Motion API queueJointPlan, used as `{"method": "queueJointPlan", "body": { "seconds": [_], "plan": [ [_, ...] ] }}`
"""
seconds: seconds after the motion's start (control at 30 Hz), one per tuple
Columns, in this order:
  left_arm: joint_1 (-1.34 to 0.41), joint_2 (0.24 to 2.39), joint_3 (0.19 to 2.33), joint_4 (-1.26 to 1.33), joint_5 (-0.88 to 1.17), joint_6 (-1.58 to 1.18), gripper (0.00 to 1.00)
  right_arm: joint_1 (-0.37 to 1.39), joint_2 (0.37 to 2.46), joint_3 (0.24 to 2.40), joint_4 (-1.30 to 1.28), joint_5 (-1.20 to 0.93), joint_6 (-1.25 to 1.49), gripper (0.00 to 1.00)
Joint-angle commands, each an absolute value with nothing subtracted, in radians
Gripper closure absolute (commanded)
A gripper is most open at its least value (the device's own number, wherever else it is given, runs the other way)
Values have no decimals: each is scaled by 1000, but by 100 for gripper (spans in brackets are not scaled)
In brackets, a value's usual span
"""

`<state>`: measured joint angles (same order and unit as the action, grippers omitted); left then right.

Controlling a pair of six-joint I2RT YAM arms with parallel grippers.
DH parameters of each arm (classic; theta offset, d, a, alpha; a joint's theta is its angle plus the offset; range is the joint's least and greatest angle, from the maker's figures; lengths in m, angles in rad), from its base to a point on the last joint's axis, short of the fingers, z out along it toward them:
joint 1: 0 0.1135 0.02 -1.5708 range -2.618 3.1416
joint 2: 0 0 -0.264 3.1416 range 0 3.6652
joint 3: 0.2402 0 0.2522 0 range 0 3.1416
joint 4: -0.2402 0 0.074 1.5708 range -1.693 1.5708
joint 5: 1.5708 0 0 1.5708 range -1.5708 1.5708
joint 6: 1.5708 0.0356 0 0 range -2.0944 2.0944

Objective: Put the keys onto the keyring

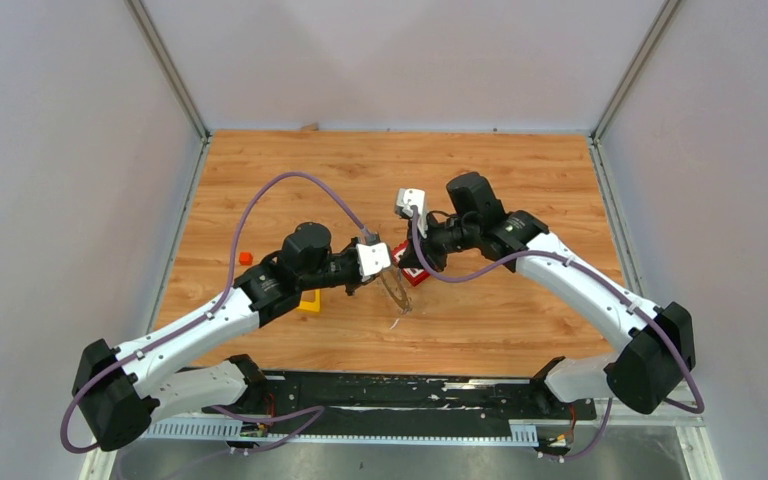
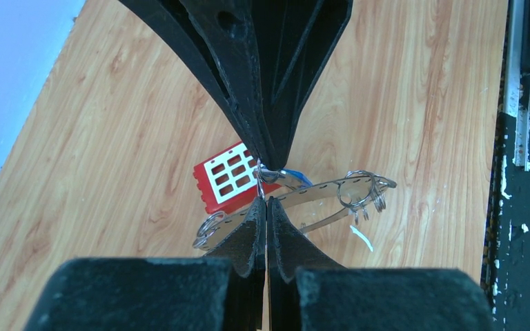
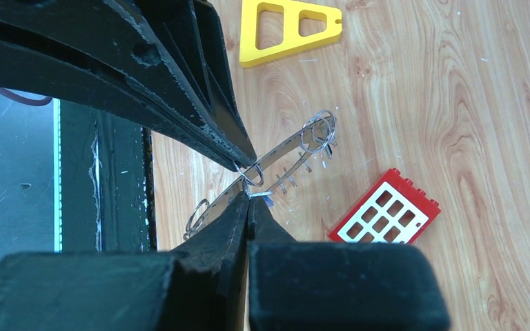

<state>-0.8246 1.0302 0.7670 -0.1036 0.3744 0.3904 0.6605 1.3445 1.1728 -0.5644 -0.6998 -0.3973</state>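
Scanning the top view from its left edge: a small orange bit lies on the bench, then a yellow triangular frame. Both are well apart from the work.

Centre of the frame: the left fingers are closed flat on the band of the keyring. They hold it edge-up, clear of the bench. The band runs from lower left to upper right in the left wrist view. Small wire loops hang at both ends.

Just right of that pinch sits the red block, on the bench beneath and behind the ring.

Right of centre: the right fingers are closed tip-to-tip on a tiny silvery piece with blue showing. This is judged to be the blue-headed key. It is touching or nearly touching the band. The black-headed key cannot be made out.

Handling, judged:
- Ring: light, thin, stiff metal, likely slick. It should be gripped across the flat faces, close to the threading point, so it cannot pivot.
- Loops: loose, and will swing.
- Key: very small, hard and easily dropped. It is best held by the head, with the hole left free.
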Motion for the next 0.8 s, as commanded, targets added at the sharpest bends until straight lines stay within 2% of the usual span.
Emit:
{"method": "queueJointPlan", "body": {
  "seconds": [0.0,0.77],
  "plan": [
    [-842,1027,822,-68,417,384,100,659,1367,1216,-515,-670,-384,100],
    [-860,1032,816,-80,374,420,100,661,1362,1223,-513,-662,-371,100]
  ]
}}
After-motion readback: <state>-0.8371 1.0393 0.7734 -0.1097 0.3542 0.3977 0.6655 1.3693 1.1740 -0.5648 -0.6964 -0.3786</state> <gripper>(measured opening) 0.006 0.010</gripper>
